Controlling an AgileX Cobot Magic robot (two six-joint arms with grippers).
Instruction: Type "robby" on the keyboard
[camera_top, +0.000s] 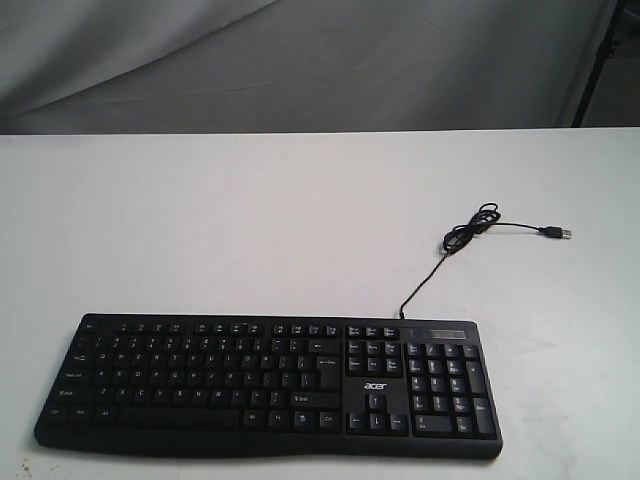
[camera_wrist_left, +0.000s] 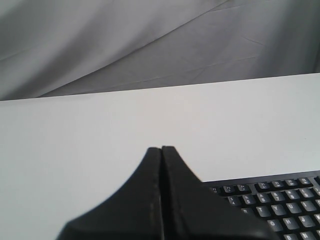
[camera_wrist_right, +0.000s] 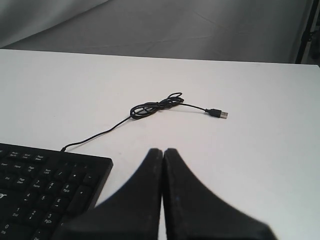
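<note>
you see the keyboard lying flat on the white table. your left claw and right claw are both pressed together, holding nothing.

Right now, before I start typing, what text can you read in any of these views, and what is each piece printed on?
"acer": silver logo on the wide black plastic keyboard, between the arrow keys and the block above them.
White key legends: too small and blurred to read reliably in any view.
Thin black USB cable and its plug: no readable marking.
</note>
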